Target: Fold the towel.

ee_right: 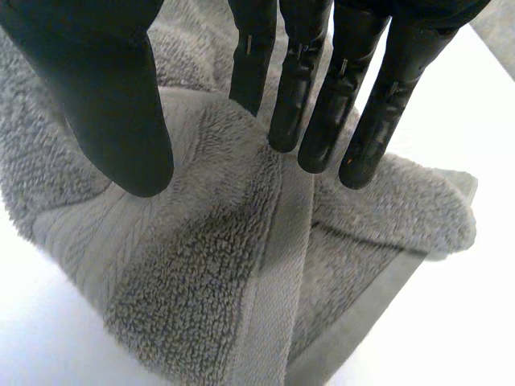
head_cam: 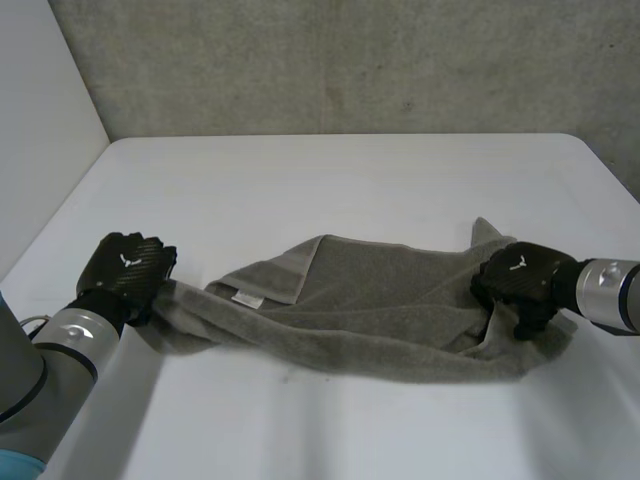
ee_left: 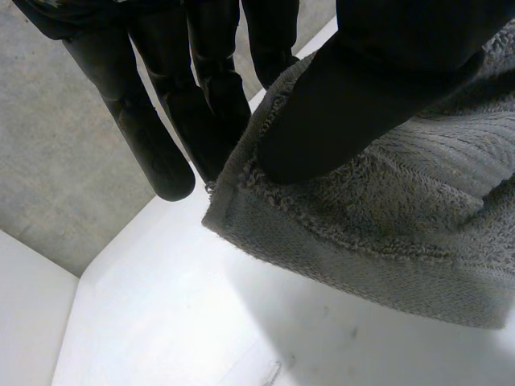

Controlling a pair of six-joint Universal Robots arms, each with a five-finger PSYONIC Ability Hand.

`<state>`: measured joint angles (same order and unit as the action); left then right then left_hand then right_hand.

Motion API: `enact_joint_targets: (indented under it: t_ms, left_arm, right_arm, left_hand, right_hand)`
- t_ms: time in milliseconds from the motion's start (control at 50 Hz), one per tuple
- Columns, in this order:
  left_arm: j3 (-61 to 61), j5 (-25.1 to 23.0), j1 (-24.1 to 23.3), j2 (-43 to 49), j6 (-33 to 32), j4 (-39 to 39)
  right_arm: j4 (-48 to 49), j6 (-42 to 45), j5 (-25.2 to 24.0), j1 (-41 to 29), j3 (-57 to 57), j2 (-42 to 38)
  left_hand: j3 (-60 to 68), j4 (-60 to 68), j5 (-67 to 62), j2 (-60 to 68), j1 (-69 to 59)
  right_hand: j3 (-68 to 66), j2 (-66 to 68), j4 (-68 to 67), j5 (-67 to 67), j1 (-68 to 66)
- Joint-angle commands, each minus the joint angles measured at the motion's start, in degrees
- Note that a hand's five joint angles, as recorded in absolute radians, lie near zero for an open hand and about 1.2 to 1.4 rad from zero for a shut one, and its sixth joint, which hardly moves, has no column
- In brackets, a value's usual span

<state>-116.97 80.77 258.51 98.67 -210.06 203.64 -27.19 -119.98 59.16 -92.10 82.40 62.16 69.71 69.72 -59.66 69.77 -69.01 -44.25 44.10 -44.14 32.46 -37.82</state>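
Observation:
A grey towel (head_cam: 370, 300) lies bunched and stretched lengthwise across the white table (head_cam: 350, 170) between my two hands. My left hand (head_cam: 125, 272) holds its left end. In the left wrist view the thumb (ee_left: 362, 96) presses the towel's corner (ee_left: 386, 233) against the fingers (ee_left: 153, 137) behind it. My right hand (head_cam: 515, 275) is on the towel's right end, with a corner sticking up just behind it. In the right wrist view its thumb (ee_right: 105, 88) and straight fingers (ee_right: 298, 88) straddle a raised fold of towel (ee_right: 201, 273).
A small white label (head_cam: 247, 298) shows on the towel's folded-over part near the left. A concrete wall (head_cam: 350, 60) runs behind the table and a white panel (head_cam: 40, 120) stands at its left side. The table's right edge runs close beyond my right hand.

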Motion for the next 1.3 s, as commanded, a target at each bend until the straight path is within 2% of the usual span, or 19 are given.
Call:
enact_joint_targets:
  t_ms: [20,200,320,360,380,400,420,460,480,520,540,580,620,660,860,1000,1080,1160,1300]
  left_arm:
    - [0.3,0.0,0.0,0.8,0.0,0.1]
    - [4.3,0.1,0.0,3.7,-0.2,0.2]
    - [17.0,0.1,-0.2,8.0,-1.0,0.3]
    - [21.7,0.1,-0.1,9.1,-1.2,0.3]
    - [26.4,0.3,0.2,9.8,-1.2,0.5]
    - [32.0,0.4,0.2,10.1,-0.7,1.3]
    - [32.1,0.4,0.2,10.1,-0.7,1.3]
    - [41.3,0.6,0.2,10.2,-0.2,4.7]
    - [41.4,0.6,0.2,10.2,-0.2,4.7]
    - [47.8,1.7,0.2,9.9,1.8,12.3]
    - [47.8,1.7,0.2,9.9,1.8,12.3]
    - [48.9,2.7,-0.1,9.4,3.7,16.1]
    - [49.8,5.8,0.2,8.0,8.0,22.2]
    - [49.2,6.4,0.3,6.9,9.5,22.7]
    - [34.6,4.0,0.3,6.2,11.3,15.3]
    - [15.1,1.4,0.9,9.3,10.7,15.5]
    - [10.6,0.0,0.9,11.5,10.2,15.1]
    - [6.5,-0.4,1.5,12.8,6.8,13.2]
    - [5.0,-0.4,2.3,11.9,1.7,10.8]
  right_arm:
    - [0.3,5.5,0.2,0.7,1.5,-0.5]
    - [0.9,5.6,1.6,-1.1,-4.9,-0.6]
    - [6.6,-2.1,5.4,-4.8,-20.0,-2.8]
    - [14.9,-8.1,9.5,-6.3,-28.0,-3.1]
    - [15.0,-8.2,9.5,-6.3,-28.0,-3.1]
    - [20.7,-11.2,11.7,-6.8,-31.1,-2.8]
    - [20.8,-11.2,11.8,-6.8,-31.2,-2.8]
    - [34.8,-18.1,17.2,-7.1,-33.6,-0.8]
    - [34.8,-18.2,17.2,-7.1,-33.6,-0.8]
    - [47.3,-24.0,22.2,-7.0,-31.7,3.2]
    - [47.4,-24.1,22.2,-7.0,-31.7,3.2]
    - [55.4,-27.8,24.4,-7.0,-27.0,6.9]
    - [56.6,-28.7,24.1,-6.8,-24.4,8.1]
    - [56.9,-29.1,23.2,-6.8,-22.0,8.9]
    - [55.3,-29.4,15.7,-6.5,-6.1,9.9]
    - [51.5,-28.6,7.7,-6.8,9.5,8.2]
    - [48.2,-26.6,6.4,-6.9,13.1,4.2]
    - [40.0,-19.8,6.2,-6.4,15.0,2.4]
    - [33.6,-19.2,6.0,-5.8,15.0,2.5]
  left_hand:
    - [10.3,10.3,-10.3,10.2,-11.0]
    - [10.3,10.3,-10.3,10.2,-11.0]
    - [10.3,10.3,-10.3,10.2,-11.0]
    - [10.3,10.3,-10.3,10.2,-11.0]
    - [10.3,10.3,-10.3,10.2,-11.0]
    - [10.3,10.3,-10.3,10.2,-11.0]
    - [10.3,10.3,-10.3,10.2,-11.0]
    - [10.3,10.3,-10.3,10.2,-11.0]
    - [10.3,10.3,-10.3,10.2,-11.0]
    - [10.3,10.3,-10.3,10.2,-11.0]
    - [10.3,10.3,-10.3,10.2,-11.0]
    - [10.3,10.3,-10.3,10.2,-11.0]
    - [10.3,10.3,-10.3,10.2,-11.0]
    - [10.3,10.3,-10.3,10.2,-11.0]
    - [10.3,10.3,-10.3,10.2,-11.0]
    - [10.3,10.3,-10.3,10.2,-11.0]
    - [10.3,10.3,-10.3,10.2,-11.0]
    - [10.3,10.3,-10.3,10.2,-11.0]
    - [10.3,10.3,-10.3,10.2,-11.0]
  right_hand:
    - [-35.7,35.8,-35.8,37.5,-42.1]
    - [-35.8,35.9,-35.9,37.5,-42.2]
    - [-35.8,35.9,-35.9,37.5,-42.2]
    - [-35.8,35.9,-35.9,37.5,-42.2]
    - [-35.8,35.9,-35.9,37.5,-42.2]
    - [-35.8,35.9,-35.9,37.5,-42.2]
    - [-35.8,35.9,-35.9,37.5,-42.2]
    - [-35.8,35.9,-35.9,37.5,-42.2]
    - [-35.8,35.9,-35.9,37.5,-42.2]
    - [-35.8,35.9,-35.9,37.5,-42.2]
    - [-35.8,35.9,-35.9,37.5,-42.2]
    - [-35.8,35.9,-35.9,37.5,-42.2]
    - [-35.8,35.9,-35.9,37.5,-42.2]
    - [-35.8,35.9,-35.9,37.5,-42.2]
    - [-35.8,35.9,-35.9,37.5,-42.2]
    - [-35.8,35.9,-35.9,37.5,-42.2]
    - [-35.8,35.9,-35.9,37.5,-42.2]
    - [-35.8,35.9,-35.9,37.5,-42.2]
    - [-35.8,35.9,-35.9,37.5,-42.2]
